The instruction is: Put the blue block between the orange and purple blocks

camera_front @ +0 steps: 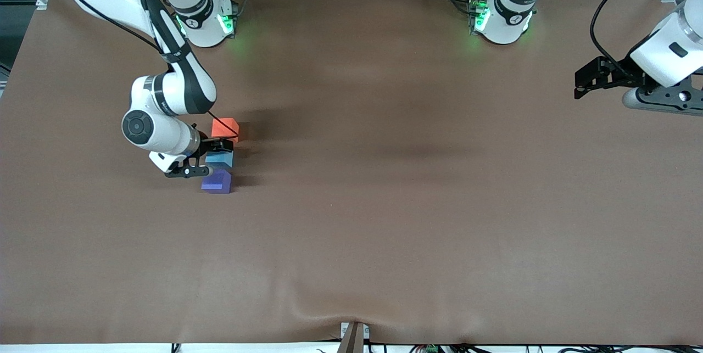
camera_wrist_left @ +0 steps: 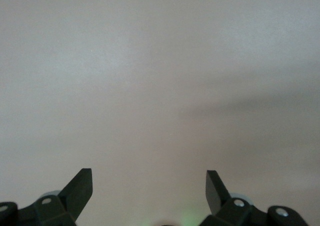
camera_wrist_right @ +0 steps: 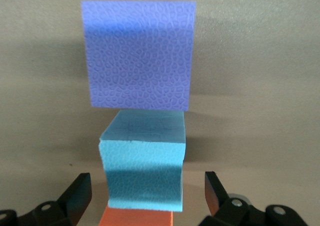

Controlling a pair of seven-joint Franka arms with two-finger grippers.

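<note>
The orange block, the blue block and the purple block stand in a line on the table toward the right arm's end, the blue one in the middle and the purple one nearest the front camera. My right gripper is low over the blue block, open, with a finger on either side and a gap at each. The right wrist view shows the blue block between the spread fingers, with the purple block and an edge of the orange block. My left gripper waits open and empty.
A brown cloth covers the table. The two arm bases stand along the edge farthest from the front camera. The left wrist view shows only bare cloth between its open fingers.
</note>
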